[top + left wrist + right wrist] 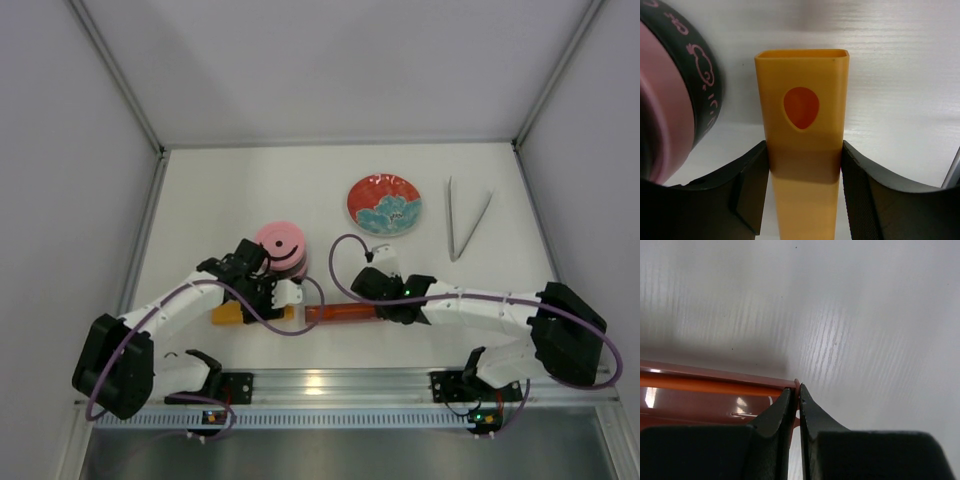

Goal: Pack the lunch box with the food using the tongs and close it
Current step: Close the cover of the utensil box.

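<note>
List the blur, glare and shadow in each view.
Left wrist: the pink lid at the left edge is blurred, the orange bar sharper. Right wrist: white glare spots on the dark-red tray, soft shadow above it. Top: glare on the metal rail.

A round plate (384, 205), red with blue flowers on it, sits in the upper middle of the white surface (240, 190). Lower down, near the middle, lies a red tray (345, 313). It is long, thin and shiny, and it runs left to right. To its left, in line with it, is an orange tube (228, 314). Up close the tube is hollow with a squarish open end. An egg-shaped hole in its top shows darker orange inside.
</note>
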Motion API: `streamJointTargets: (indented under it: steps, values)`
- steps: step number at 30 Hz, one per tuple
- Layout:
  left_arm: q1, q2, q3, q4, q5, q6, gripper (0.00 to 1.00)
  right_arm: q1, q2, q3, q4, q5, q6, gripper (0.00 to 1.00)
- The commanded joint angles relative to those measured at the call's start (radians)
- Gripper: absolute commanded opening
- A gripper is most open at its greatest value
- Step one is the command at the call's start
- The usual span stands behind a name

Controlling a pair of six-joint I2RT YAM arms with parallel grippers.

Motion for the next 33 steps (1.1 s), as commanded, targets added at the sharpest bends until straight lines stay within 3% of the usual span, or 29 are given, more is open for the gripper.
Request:
streamJointTargets:
  steps: [1,9,14,33]
  values:
    - [-0.030,-0.001,-0.025,0.037,0.037,0.015,0.06,0.016,0.045,0.059,0.070,0.047,0.056,0.00]
    - [-0.098,-0.008,-0.077,0.100,0.032,-0.022,0.06,0.022,0.075,0.044,0.108,0.046,0.113,0.00]
    - [-0.099,0.068,-0.040,0.144,0.006,-0.096,0.05,0.048,0.105,0.052,0.105,0.051,0.112,0.00]
    - [-0.099,0.015,-0.034,0.111,0.031,-0.045,0.04,0.061,0.150,0.064,0.057,0.078,0.118,0.00]
